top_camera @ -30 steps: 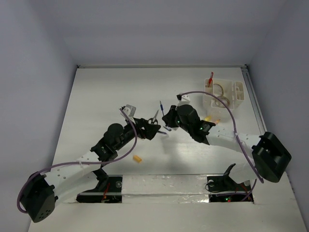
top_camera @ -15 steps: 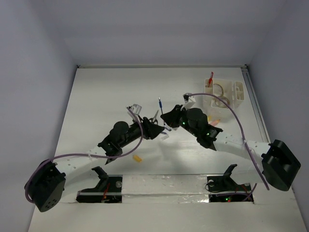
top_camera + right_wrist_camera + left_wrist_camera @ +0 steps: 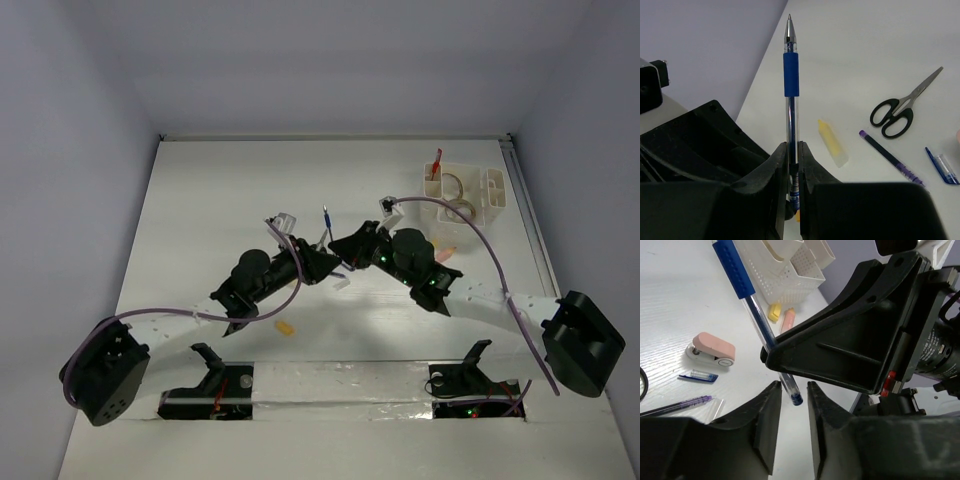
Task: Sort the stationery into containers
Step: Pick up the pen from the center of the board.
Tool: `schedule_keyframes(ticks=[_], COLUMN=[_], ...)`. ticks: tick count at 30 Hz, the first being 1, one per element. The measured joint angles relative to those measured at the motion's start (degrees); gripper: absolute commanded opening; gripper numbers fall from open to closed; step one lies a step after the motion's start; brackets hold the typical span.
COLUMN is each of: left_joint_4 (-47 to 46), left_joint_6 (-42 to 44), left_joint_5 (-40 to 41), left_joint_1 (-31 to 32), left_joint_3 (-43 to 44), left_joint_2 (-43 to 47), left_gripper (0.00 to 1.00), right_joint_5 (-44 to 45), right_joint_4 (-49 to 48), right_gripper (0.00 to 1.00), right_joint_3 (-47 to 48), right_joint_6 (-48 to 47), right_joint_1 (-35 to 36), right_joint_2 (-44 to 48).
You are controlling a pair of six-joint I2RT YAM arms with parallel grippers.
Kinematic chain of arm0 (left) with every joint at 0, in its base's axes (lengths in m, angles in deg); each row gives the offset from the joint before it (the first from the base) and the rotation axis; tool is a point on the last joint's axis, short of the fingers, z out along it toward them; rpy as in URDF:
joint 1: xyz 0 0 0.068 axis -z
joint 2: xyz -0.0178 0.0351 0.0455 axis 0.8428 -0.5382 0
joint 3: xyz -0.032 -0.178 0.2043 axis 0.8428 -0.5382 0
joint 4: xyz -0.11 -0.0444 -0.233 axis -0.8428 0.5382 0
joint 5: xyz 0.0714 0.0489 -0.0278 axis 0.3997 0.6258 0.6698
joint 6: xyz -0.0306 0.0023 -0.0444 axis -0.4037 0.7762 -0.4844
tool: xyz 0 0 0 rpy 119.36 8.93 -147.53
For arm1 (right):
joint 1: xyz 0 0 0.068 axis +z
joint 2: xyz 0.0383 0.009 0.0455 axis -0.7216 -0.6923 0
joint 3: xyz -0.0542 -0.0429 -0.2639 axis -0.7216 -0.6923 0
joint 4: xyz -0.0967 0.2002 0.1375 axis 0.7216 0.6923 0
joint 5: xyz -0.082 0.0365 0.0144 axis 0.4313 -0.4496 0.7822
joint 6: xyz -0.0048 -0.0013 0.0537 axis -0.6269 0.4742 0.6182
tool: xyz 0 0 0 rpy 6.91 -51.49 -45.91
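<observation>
- Step in hand, as judged: a handover of the blue pen (image 3: 791, 75) above the middle of the desk, ahead of carrying it to the white organiser (image 3: 470, 168) near the far right corner.
- Right gripper (image 3: 791, 150): pressed together on the pen's clear barrel, below the blue sleeve, with the writing tip pointing away from it.
- Left gripper (image 3: 793, 387): fingers closing. The pen's tail end sits in the gap, apparently touching neither finger.
- Recommended: the left gripper should keep closing on the tail. The right gripper should hold its pinch.
- The grasp is low on the barrel, so the long free end may swing. A slow carry is advised.
- Pose: both arms reach inward from the near edge, with the wrists turned towards each other and the grippers almost nose to nose.
- Scissors (image 3: 892, 112) and a purple pen (image 3: 887, 157) lie loose on the desk.
</observation>
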Motion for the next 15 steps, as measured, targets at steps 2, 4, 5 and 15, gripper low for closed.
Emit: schedule_keyframes(ticks=[2,4,5,15], left_joint_4=[-0.68,-0.85,-0.83,-0.79], left_joint_6=[0.28,0.46,0.26,1.53], left_joint_5=[0.02,0.31,0.61,-0.11], left_joint_1=[0.02,0.00,-0.04,-0.02], left_joint_3=[0.00,0.00,0.04,0.07], left_joint_2=[-0.55,-0.92,-1.16,-1.36], left_gripper=[0.12,0.02,0.00,0.00], right_joint_5=[-0.31,-0.52,-0.70,-0.55], right_joint_4=[-0.79,-1.60,-1.97,-0.55], right_gripper=[0.02,0.02,0.02,0.43], right_joint_3=[-0.48,-0.92,-1.14,-1.22], right_joint_6=[0.66,1.05,1.11,-0.31], right_joint_1=[0.04,0.04,0.04,0.24], right_joint_2=[0.00,0.00,0.02,2.14])
